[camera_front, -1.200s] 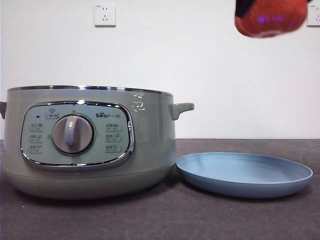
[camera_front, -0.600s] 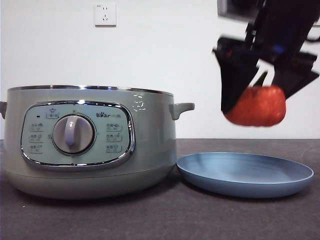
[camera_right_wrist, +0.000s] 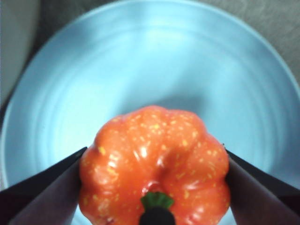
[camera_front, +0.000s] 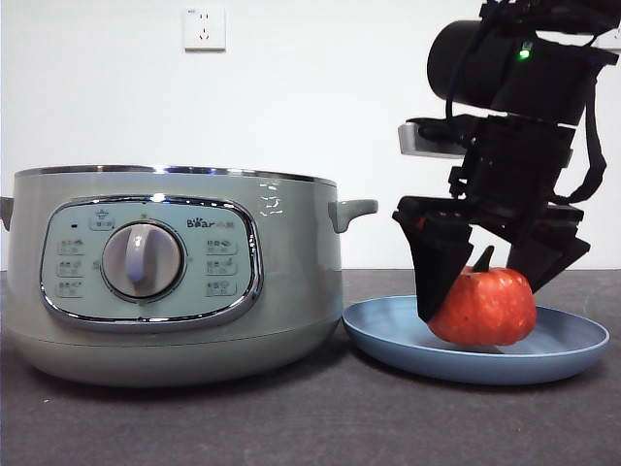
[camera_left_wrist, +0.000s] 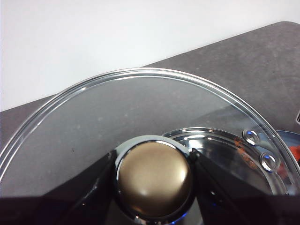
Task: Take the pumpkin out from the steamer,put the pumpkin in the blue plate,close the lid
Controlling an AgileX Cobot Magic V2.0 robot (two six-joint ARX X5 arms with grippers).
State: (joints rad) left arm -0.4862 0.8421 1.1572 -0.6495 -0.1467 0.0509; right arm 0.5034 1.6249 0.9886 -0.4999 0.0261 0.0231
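Observation:
The orange-red pumpkin (camera_front: 483,308) with a dark green stem rests on the blue plate (camera_front: 388,335), right of the sage-green steamer (camera_front: 291,282). My right gripper (camera_front: 485,282) is shut on the pumpkin, one black jaw on each side. In the right wrist view the pumpkin (camera_right_wrist: 154,173) sits between the jaws over the plate (camera_right_wrist: 154,70). My left gripper (camera_left_wrist: 153,176) is shut on the knob (camera_left_wrist: 153,176) of the glass lid (camera_left_wrist: 93,117), held above the table. The left gripper is out of the front view, and the steamer stands there without its lid.
A white wall with a socket (camera_front: 204,29) stands behind the dark table (camera_front: 291,427). The steamer's side handle (camera_front: 354,209) points toward the plate, whose rim lies close to the pot's base.
My right gripper has come down from the top right with the pumpkin, from high above the plate to resting on it. The steamer and plate have not moved.

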